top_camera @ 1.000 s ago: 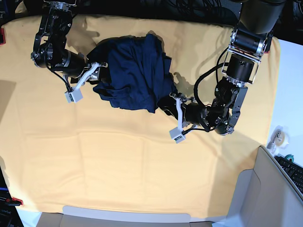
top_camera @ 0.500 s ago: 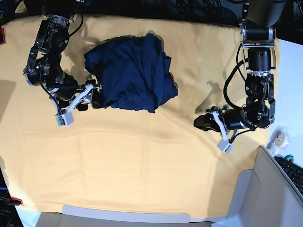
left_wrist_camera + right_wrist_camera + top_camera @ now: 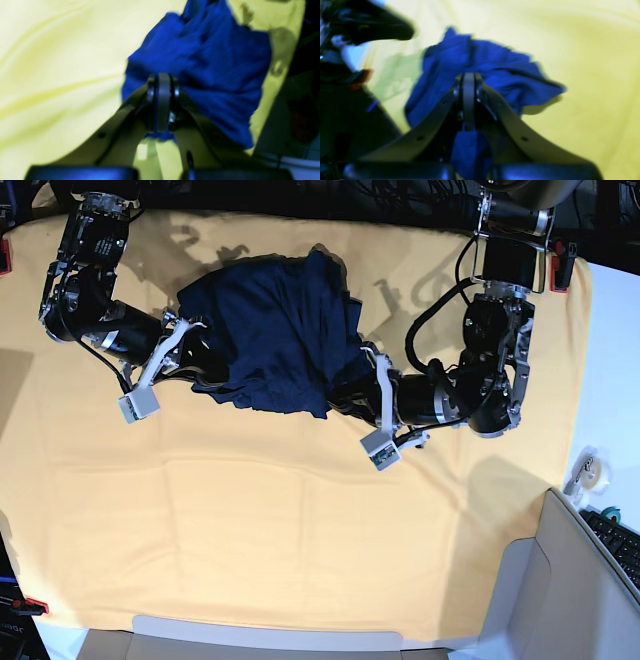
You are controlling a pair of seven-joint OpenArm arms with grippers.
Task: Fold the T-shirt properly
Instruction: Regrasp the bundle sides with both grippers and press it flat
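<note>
The dark navy T-shirt (image 3: pixel 280 320) lies crumpled in a heap on the yellow cloth (image 3: pixel 300 520), at the upper middle of the base view. My left gripper (image 3: pixel 350 388) is at the heap's lower right edge. In the left wrist view, this gripper (image 3: pixel 163 77) is shut with nothing between its fingers. My right gripper (image 3: pixel 205 368) is at the heap's lower left edge. The right wrist view shows it (image 3: pixel 469 76) shut too, with nothing in it.
A cardboard box (image 3: pixel 570 580) stands at the lower right, with a keyboard (image 3: pixel 620 545) and a roll of tape (image 3: pixel 590 470) beside it. A pale cardboard strip (image 3: pixel 270 635) lies along the cloth's front edge.
Half a second ago only my left gripper stood apart from the shirt, over the bare cloth. It has moved back in to the heap's lower edge, and both grippers have closed above the shirt.
</note>
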